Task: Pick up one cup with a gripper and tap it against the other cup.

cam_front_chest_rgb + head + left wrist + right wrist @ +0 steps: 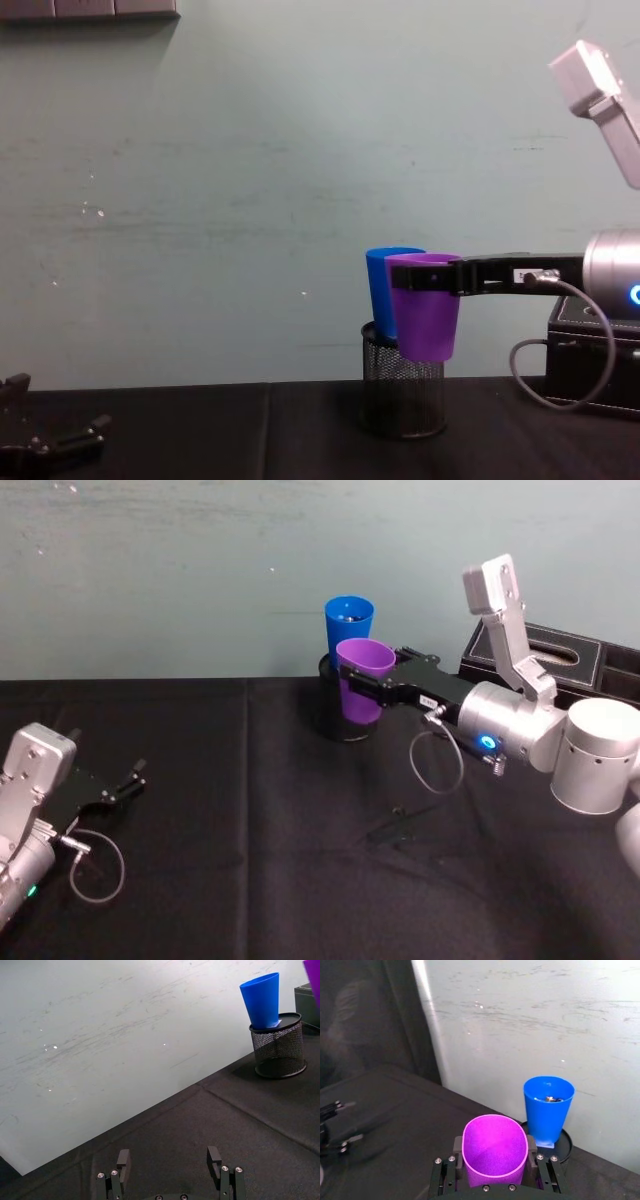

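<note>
My right hand (362, 683) has long flat black jaws with a white label (428, 701), a silver wrist (505, 720) with a glowing blue ring (487, 743) and a looped grey cable (437, 768). My left hand (137, 776) is black, with silver screws (100, 1175).

Slim cup (348, 618) on mesh holder (402, 405), wider cup (365, 662) just in frt
</note>
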Robot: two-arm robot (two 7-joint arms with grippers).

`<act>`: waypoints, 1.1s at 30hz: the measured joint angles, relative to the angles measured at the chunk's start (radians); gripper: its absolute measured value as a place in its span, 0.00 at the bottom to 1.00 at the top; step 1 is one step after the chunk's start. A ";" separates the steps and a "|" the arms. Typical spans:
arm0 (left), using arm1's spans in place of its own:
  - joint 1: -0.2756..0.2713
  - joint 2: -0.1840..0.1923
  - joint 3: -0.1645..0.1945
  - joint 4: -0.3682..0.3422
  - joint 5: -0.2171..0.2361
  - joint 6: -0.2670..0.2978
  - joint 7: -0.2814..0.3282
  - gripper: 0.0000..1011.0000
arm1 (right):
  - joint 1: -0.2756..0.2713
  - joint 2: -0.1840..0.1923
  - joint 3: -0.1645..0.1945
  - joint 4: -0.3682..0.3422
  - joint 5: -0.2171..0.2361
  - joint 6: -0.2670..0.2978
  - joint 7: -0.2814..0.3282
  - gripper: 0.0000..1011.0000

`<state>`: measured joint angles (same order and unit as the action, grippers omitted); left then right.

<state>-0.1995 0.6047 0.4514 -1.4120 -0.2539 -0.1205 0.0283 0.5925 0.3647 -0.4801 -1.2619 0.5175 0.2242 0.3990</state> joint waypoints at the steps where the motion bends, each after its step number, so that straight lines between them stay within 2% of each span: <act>1: 0.000 0.000 0.000 0.000 0.000 0.000 0.000 0.99 | 0.004 -0.006 0.001 0.010 -0.003 -0.002 -0.003 0.70; 12: 0.000 0.000 0.000 0.000 0.000 0.000 0.000 0.99 | 0.052 -0.063 0.014 0.120 -0.042 -0.035 -0.011 0.70; 21: 0.000 0.000 0.000 0.000 0.000 0.000 0.000 0.99 | 0.087 -0.102 0.029 0.201 -0.055 -0.046 0.004 0.70; 33: 0.000 0.000 0.000 0.000 0.000 0.000 0.000 0.99 | 0.100 -0.129 0.046 0.239 -0.073 -0.052 0.015 0.70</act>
<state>-0.1995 0.6047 0.4514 -1.4120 -0.2539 -0.1205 0.0283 0.6930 0.2360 -0.4343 -1.0225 0.4440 0.1720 0.4140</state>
